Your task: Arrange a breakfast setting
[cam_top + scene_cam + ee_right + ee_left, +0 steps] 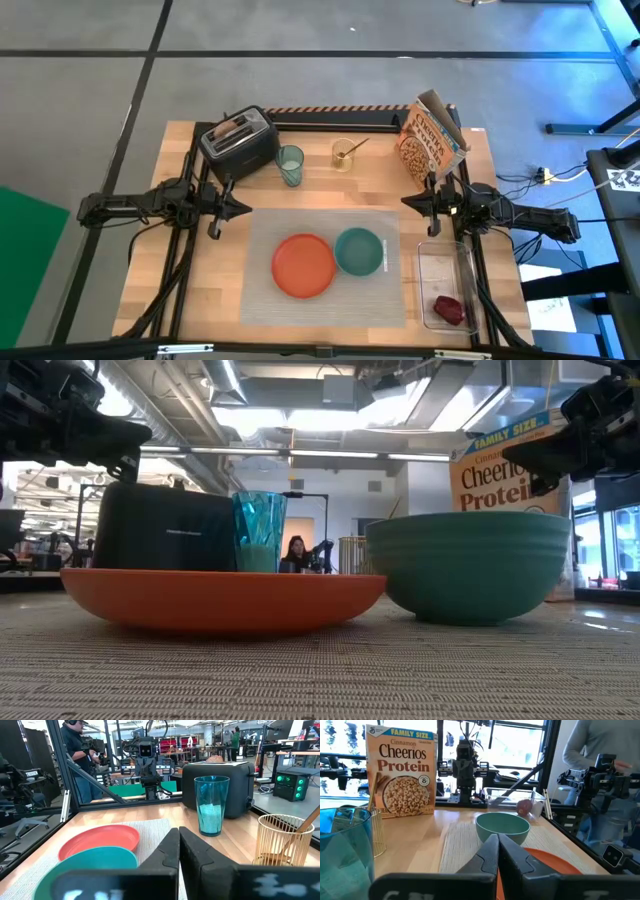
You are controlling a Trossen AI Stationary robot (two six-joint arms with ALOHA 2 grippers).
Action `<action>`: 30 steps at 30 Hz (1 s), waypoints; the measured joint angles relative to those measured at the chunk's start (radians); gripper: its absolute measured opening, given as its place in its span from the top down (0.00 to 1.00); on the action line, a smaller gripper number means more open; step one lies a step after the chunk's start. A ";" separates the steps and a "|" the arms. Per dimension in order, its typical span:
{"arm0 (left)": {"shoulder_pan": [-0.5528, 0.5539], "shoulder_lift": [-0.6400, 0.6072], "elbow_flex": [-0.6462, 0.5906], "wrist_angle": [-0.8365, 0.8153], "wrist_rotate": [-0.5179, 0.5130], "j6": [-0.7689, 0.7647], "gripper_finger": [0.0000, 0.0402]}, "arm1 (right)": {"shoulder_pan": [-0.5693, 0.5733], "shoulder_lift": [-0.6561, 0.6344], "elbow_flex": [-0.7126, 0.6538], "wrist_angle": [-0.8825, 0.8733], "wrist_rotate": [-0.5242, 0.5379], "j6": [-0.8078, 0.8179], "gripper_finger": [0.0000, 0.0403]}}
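The grey placemat [325, 265] lies at the table's middle front. The orange plate [303, 265] and the teal bowl [358, 251] rest on it side by side. The pale teal tumbler [290, 165] stands behind the mat. A toast slice [233, 129] sticks out of the black toaster [240, 143]. The gold spoon [352, 149] leans in the small yellowish glass [345, 154]. The dark-red fruit [449, 309] lies in a clear tray [447, 285]. My left gripper [245, 208] is shut and empty at the mat's left. My right gripper [407, 203] is shut and empty at the mat's right.
A Cheerios cereal box [432, 140] stands at the back right. The clear tray sits at the front right, beside the mat. People [75, 750] show in the room beyond the table. Bare wood lies left of the mat.
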 joint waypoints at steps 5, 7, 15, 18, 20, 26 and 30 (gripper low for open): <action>0.000 0.000 0.000 0.000 0.000 0.000 1.00 | 0.000 0.000 0.000 0.000 0.000 0.000 1.00; 0.000 0.000 0.000 0.000 0.000 0.000 1.00 | 0.000 0.000 0.000 0.000 0.000 0.000 1.00; 0.000 0.000 0.000 0.000 0.000 0.000 1.00 | 0.000 0.000 0.000 0.000 0.000 0.000 1.00; 0.000 0.000 0.000 0.000 0.000 0.000 1.00 | 0.000 0.000 0.000 0.002 0.002 -0.012 1.00; 0.000 0.000 0.000 0.000 0.000 0.000 1.00 | 0.000 0.000 -0.001 0.013 0.051 -0.082 1.00; 0.000 0.000 0.000 0.000 0.000 0.000 1.00 | 0.000 0.000 -0.001 0.028 0.224 -0.186 1.00; 0.000 0.000 0.000 0.000 0.000 0.000 1.00 | 0.000 0.000 -0.001 0.033 0.315 -0.186 1.00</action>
